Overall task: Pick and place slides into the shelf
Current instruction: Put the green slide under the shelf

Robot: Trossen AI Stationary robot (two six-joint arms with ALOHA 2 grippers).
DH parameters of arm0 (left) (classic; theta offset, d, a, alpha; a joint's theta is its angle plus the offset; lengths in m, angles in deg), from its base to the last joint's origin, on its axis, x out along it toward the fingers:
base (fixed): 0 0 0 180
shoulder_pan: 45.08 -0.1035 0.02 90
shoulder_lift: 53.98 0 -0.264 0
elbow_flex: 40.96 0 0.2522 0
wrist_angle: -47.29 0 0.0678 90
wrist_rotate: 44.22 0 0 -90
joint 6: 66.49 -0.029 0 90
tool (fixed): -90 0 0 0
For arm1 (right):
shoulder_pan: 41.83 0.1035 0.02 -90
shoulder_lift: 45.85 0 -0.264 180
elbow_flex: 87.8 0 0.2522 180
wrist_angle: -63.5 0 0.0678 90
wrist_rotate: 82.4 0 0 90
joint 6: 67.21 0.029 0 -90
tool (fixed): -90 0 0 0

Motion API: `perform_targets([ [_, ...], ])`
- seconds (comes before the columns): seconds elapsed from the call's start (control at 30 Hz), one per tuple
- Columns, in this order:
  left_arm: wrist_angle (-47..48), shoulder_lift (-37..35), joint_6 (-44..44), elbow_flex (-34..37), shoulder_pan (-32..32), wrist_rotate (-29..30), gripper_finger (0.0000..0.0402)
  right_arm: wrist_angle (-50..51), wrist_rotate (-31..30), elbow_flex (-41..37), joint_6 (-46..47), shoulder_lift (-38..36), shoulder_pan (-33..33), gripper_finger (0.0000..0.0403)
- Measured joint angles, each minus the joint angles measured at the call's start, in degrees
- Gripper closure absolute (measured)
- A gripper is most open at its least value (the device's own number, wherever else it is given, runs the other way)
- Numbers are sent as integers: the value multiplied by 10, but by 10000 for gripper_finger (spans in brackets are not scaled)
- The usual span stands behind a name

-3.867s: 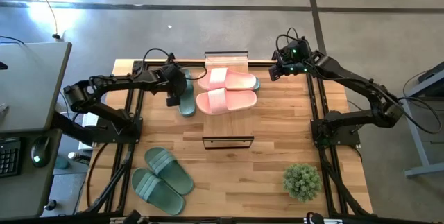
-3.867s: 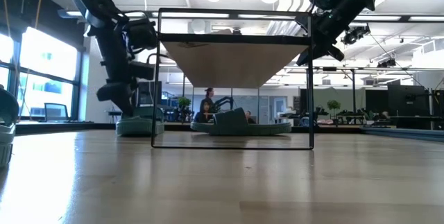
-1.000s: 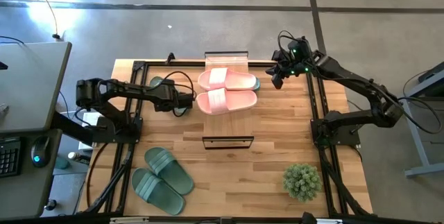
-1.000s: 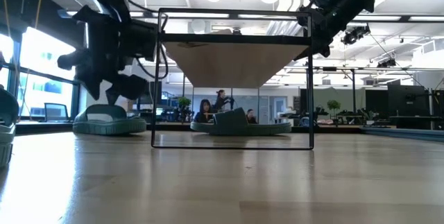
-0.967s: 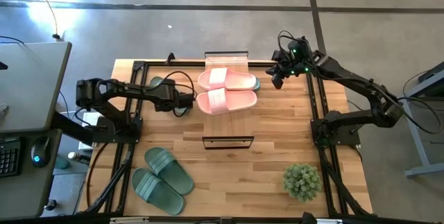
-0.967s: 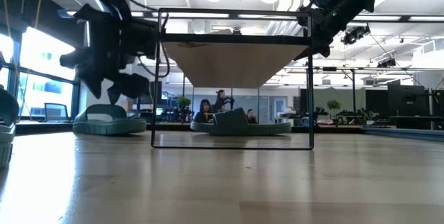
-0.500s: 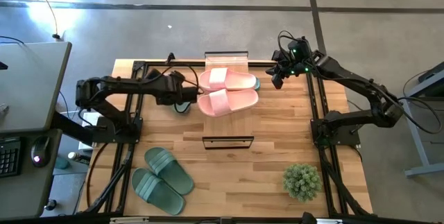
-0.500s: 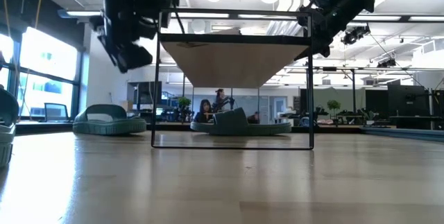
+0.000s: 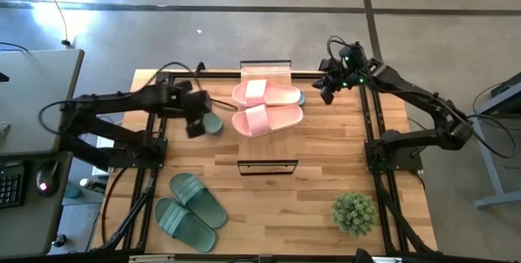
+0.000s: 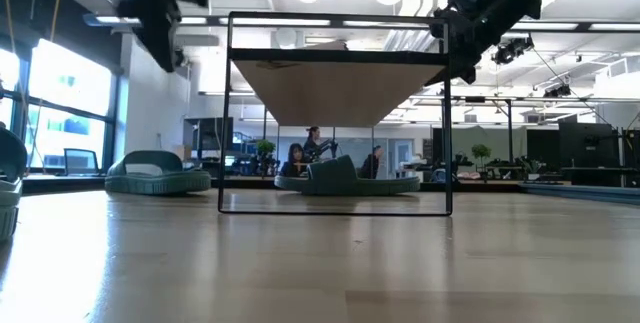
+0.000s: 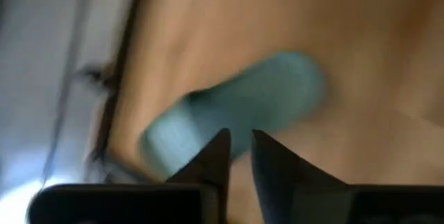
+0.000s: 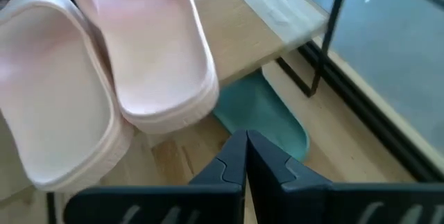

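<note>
The shelf [image 9: 266, 71] stands at the table's middle, and two pink slides [image 9: 266, 94] [image 9: 267, 119] lie sole-down on its plank top. One green slide [image 12: 267, 120] lies on the table under the shelf's right side. Another green slide [image 9: 211, 123] lies flat on the table left of the shelf. My left gripper [image 9: 195, 124] hovers high above it, empty, with a narrow gap between its fingers [image 11: 239, 141]. A further two green slides [image 9: 190, 208] lie at the near left. My right gripper [image 9: 326, 94] hangs shut and empty to the right of the shelf.
A small potted plant [image 9: 354, 212] stands at the near right. The shelf's black end frame [image 9: 267, 166] stands mid-table. Bare wood lies between the frame, the plant and the near-left slides. People sit in the room behind the table [image 10: 300, 153].
My left gripper has risen well clear of the green slide left of the shelf, drawn back a little toward the table's left edge, and rolled about its own axis. That slide stays flat on the table but has shifted left and turned. My right gripper has turned and shifted a little.
</note>
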Motion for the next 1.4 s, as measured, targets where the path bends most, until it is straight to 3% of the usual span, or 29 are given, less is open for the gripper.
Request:
perform_targets([
  [0.1,-2,-30,-62,10,0,-101,394,53,14,0,-24,0,-30,403],
  [0.23,13,-30,-79,51,-1,-166,390,147,30,0,-97,0,-55,403],
  [0.33,-2,-19,-100,99,0,-204,394,153,37,0,-103,0,-40,403],
  [0.63,-201,-6,-65,226,-2,-177,400,124,48,0,-78,1,32,403],
  [0.77,-262,21,-48,257,-2,-152,400,123,23,0,-65,11,58,403],
  [1.13,-327,125,-46,261,-3,-138,401,120,0,0,-48,19,74,403],
  [1.4,-427,150,-57,261,-2,-113,401,107,-1,0,-46,19,74,403],
])
